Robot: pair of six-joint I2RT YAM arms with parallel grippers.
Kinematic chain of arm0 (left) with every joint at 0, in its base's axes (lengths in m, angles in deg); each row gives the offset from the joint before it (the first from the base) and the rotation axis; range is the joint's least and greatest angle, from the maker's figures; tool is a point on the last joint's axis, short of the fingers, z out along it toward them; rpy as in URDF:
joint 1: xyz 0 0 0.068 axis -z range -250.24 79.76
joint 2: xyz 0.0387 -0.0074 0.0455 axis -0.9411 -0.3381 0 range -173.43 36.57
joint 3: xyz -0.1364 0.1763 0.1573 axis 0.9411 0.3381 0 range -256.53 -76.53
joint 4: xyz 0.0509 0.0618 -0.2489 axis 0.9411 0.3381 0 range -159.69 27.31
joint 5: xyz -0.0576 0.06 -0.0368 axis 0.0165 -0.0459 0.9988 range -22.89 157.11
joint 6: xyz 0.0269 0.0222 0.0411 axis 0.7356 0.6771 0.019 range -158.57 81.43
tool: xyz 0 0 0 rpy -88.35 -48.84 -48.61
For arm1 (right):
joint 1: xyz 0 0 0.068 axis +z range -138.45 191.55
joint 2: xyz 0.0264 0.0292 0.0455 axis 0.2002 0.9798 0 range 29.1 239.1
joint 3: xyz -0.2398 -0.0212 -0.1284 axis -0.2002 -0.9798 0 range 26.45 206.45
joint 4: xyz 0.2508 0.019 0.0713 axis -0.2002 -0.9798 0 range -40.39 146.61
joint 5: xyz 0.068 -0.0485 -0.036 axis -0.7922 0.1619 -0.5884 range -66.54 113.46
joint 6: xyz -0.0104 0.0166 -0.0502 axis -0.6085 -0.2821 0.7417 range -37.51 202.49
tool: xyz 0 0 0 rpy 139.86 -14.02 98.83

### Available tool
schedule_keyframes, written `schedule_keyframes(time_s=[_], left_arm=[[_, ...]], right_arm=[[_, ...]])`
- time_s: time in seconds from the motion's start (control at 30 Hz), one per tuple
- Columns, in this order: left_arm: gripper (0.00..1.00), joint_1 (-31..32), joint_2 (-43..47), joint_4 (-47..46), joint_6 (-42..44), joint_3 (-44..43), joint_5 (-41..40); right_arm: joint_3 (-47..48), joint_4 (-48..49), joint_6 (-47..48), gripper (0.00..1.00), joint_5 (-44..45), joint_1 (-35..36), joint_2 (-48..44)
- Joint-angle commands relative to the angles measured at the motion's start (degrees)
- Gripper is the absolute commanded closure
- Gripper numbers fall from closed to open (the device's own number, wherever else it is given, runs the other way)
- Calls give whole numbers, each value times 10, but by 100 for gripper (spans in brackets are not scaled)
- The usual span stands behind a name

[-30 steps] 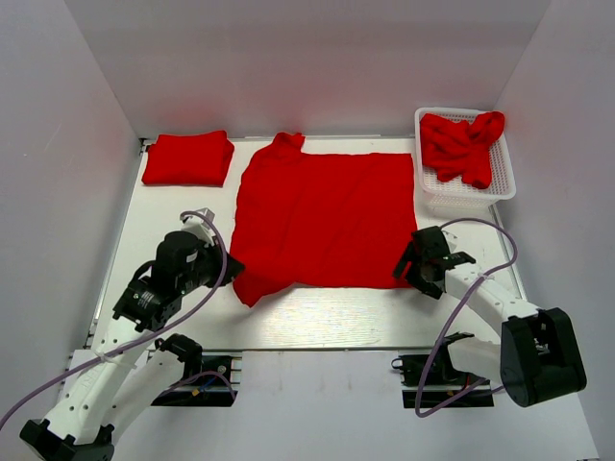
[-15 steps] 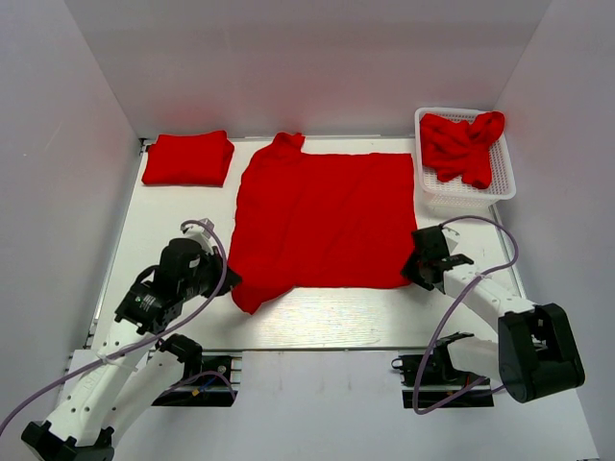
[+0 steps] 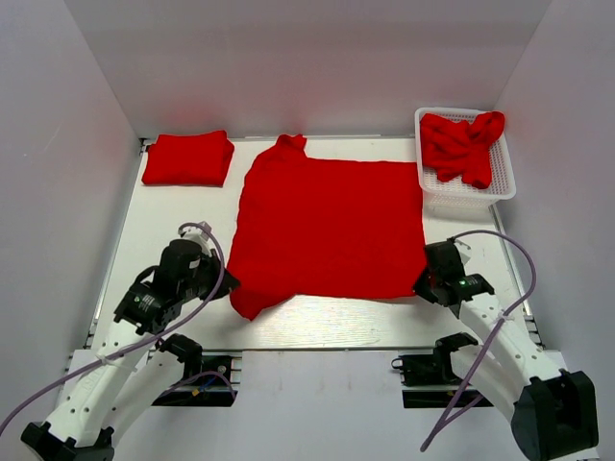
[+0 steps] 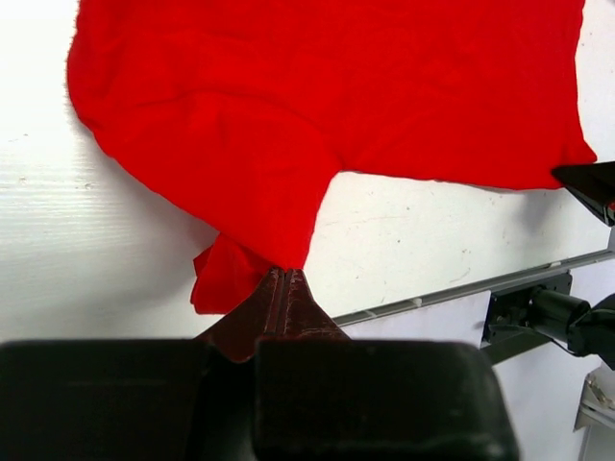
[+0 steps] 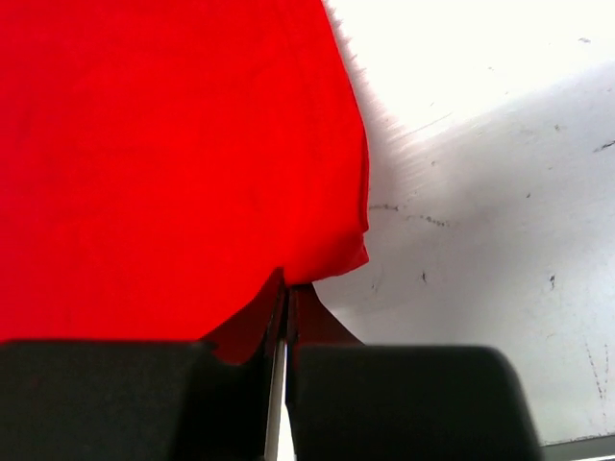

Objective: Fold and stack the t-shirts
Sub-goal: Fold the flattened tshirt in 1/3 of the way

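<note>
One red t-shirt lies spread flat across the middle of the white table. My left gripper is shut on its near-left sleeve corner; the left wrist view shows the closed fingertips pinching a bunched fold of the shirt. My right gripper is shut on the near-right hem corner; the right wrist view shows its gripper meeting at the cloth's edge. A folded t-shirt rests at the back left. More t-shirts lie crumpled in a basket.
The white mesh basket stands at the back right corner. White walls enclose the table on the left, the back and the right. A metal rail runs along the near edge, with both arm bases just on the near side of it.
My right gripper has shut on the shirt's near-right corner and drawn it toward the near right, widening the cloth. The left gripper has kept its hold and barely moved.
</note>
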Motion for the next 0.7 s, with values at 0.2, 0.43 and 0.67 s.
schedule_keyframes(time_s=[0.2, 0.43, 0.67], left_arm=[[100, -3, -86, -103, -36, -14, -8], [100, -9, -223, -187, -52, -75, -118], [100, -14, -391, -187, -33, -223, -228]], right_arm=[[54, -21, 43, 100, 21, 0, 67], [128, -6, 66, 100, 53, 1, 127], [192, -16, 86, 100, 109, -3, 205]])
